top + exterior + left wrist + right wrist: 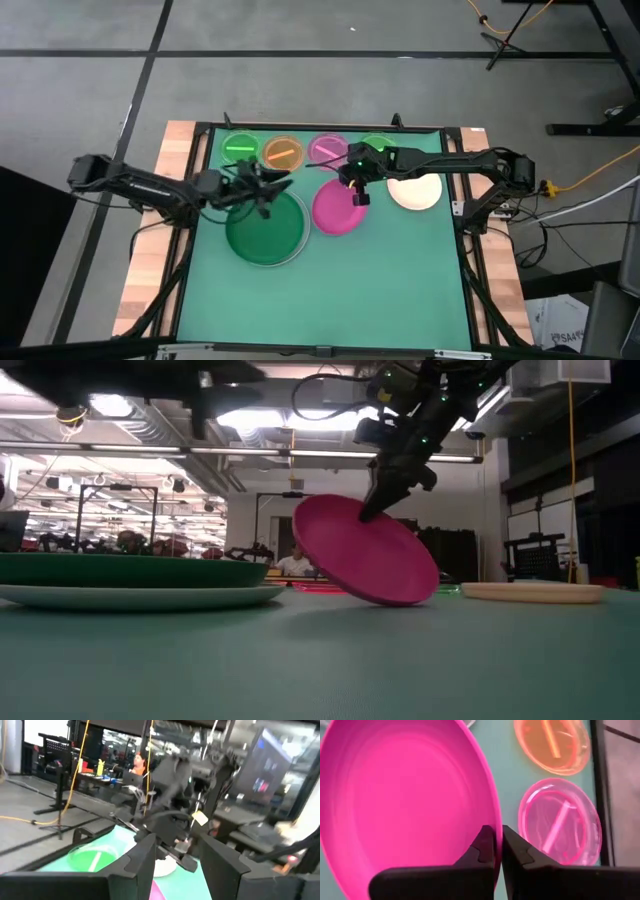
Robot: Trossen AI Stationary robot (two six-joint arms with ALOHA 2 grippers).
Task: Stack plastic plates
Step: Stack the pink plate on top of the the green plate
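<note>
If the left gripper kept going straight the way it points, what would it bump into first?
Probably the right arm's gripper, which sits straight ahead between the left gripper's open fingers while it holds the magenta plate. Depth is hard to judge, so that is a best guess.

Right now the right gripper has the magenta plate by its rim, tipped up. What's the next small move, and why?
Probably lift a little and carry it toward the dark green plate. The right gripper is shut on the magenta plate, whose lower edge seems still on the mat, so dragging could loosen the grip. The left gripper hovers near the stack.
</note>
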